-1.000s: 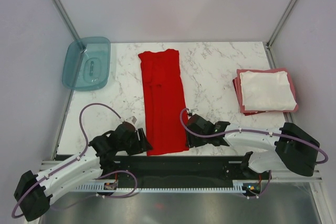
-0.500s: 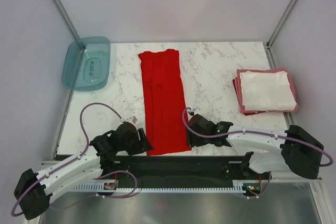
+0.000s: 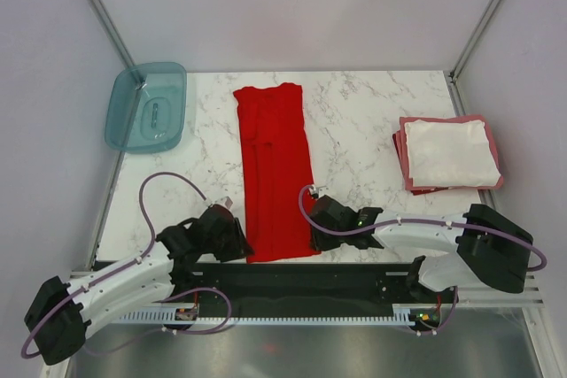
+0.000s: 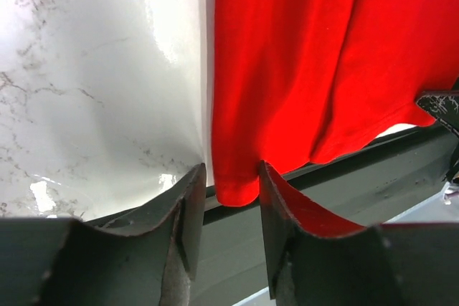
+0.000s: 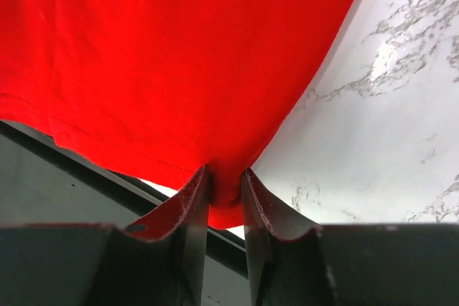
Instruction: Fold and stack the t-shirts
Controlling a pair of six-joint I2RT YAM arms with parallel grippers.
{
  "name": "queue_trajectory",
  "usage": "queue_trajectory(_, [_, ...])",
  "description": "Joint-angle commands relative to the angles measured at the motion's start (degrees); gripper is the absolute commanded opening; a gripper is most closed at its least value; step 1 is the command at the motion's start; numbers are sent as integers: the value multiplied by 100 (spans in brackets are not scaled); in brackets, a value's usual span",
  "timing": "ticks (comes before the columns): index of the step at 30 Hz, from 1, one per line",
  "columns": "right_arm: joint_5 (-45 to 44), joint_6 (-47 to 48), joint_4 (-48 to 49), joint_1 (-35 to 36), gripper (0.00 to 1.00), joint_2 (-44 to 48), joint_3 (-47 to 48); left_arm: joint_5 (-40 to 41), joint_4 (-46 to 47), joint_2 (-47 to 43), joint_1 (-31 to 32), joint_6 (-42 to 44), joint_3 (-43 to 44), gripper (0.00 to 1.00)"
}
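Light, limp red shirt (image 3: 276, 174), best pinched at hem corners: right tool (image 5: 226, 172) clenches one; left tool (image 4: 232, 166), jaws parted, straddles the other.

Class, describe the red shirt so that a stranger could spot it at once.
On the marble table, look midway between the teal tub at left and the folded stack at right. The red shirt lies there as a long strip: the only bright red cloth, not yet folded square.

On table (image 3: 354, 112): tub (image 3: 146, 106) far left, shirt (image 3: 276, 170) centre, shirt stack (image 3: 449, 154) right.
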State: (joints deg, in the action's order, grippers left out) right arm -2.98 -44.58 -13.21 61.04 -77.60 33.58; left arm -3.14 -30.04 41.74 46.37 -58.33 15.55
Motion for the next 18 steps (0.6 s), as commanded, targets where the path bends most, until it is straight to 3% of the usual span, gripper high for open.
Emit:
queue_trajectory(1, [105,-51,-76,66,31,-106,34,94,-37,142,30,-91,115,41])
queue_trajectory(3, [140,-51,-67,66,30,-132,43,103,24,186,30,-91,89,36])
queue_trajectory(6, [167,-34,-59,75,23,-159,61,68,148,212,30,-100,36,20])
queue_trajectory(7, [193,-25,-59,75,14,-167,78,68,148,203,30,-100,44,4])
queue_trajectory(10, [167,-16,-102,66,0,-80,122,24,157,177,30,-48,141,2])
queue_trajectory(18, [-202,151,-585,31,0,79,736,-47,297,572,-40,269,975,2])
